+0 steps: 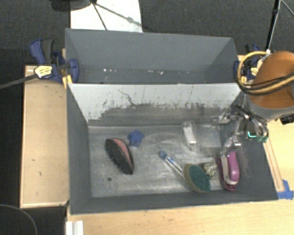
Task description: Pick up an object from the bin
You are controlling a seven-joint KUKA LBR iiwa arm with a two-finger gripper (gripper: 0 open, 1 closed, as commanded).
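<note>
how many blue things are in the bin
2: a small blue piece right of the dark brush, and the blue cap on the clear tube mid-bin. Others may hide under the gripper.

Hand [233,143] above purple-pink oblong [230,169] at right; black brush [120,155] left

Grey metal bin [78,146], scuffed floor, with a black-and-pink brush [120,155] at left and a small blue piece [135,138] just beside it. Mid-floor: clear plastic piece [189,133], blue-capped clear tube [170,161]. Front right: round green scrubber [199,178] touching the tube's end, purple-and-white item [230,169] near it.
</note>
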